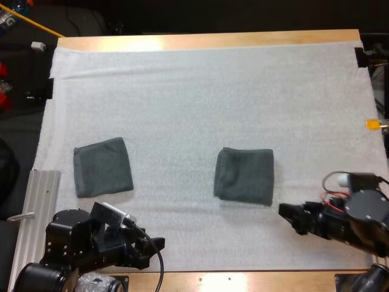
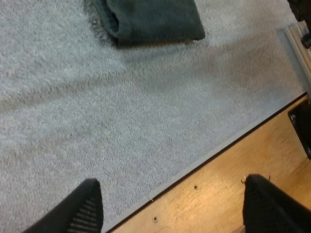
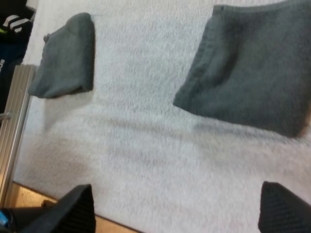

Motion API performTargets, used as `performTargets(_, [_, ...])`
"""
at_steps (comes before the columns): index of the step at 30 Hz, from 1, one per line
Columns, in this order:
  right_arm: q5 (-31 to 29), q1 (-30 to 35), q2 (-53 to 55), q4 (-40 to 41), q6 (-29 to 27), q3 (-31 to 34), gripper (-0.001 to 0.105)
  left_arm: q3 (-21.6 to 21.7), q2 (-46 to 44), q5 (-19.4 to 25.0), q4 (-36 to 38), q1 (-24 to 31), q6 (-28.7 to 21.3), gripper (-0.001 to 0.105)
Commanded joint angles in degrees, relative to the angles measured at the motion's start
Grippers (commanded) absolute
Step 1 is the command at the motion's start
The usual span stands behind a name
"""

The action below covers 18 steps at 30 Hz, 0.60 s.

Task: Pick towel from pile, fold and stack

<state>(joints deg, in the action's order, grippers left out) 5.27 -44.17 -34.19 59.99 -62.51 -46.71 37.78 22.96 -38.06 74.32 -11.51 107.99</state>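
High view: middle towel [image 1: 244, 176] just forward-left of right end effector [image 1: 289, 218], farther from left end effector [image 1: 157, 248]; both spread wide, holding nothing.

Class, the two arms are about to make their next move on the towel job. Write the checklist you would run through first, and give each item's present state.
1. Left end effector open and holding nothing: ok.
2. Right end effector open and holding nothing: ok.
3. Left towel folded and lying flat on the white mat: ok.
4. Right towel folded and lying flat: ok.
5. Towels stacked: not ok, they lie apart, side by side.
6. Mat between the right end effector and the right towel free of obstacles: ok.
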Motion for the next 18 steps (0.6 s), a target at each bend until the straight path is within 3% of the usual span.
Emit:
performTargets(1, [-0.11,-0.04,1.09,1.48,-0.26,-0.44,0.067,0.46,-0.26,-0.14,-0.68,-0.32,-0.30,0.059])
performTargets(7, [4.11,-0.04,3.33,5.11,-0.74,-0.44,0.067,0.46,-0.26,0.13,-5.57,-0.32,0.34,0.061])
performTargets(10, [4.54,-0.04,3.36,6.04,-0.73,-0.44,0.067,0.46,0.65,2.60,-9.99,-0.32,4.22,0.073])
performTargets(18, [5.08,-0.04,3.36,6.02,-0.73,-0.44,0.067,0.46,10.56,3.39,-18.58,-0.32,6.82,0.073])
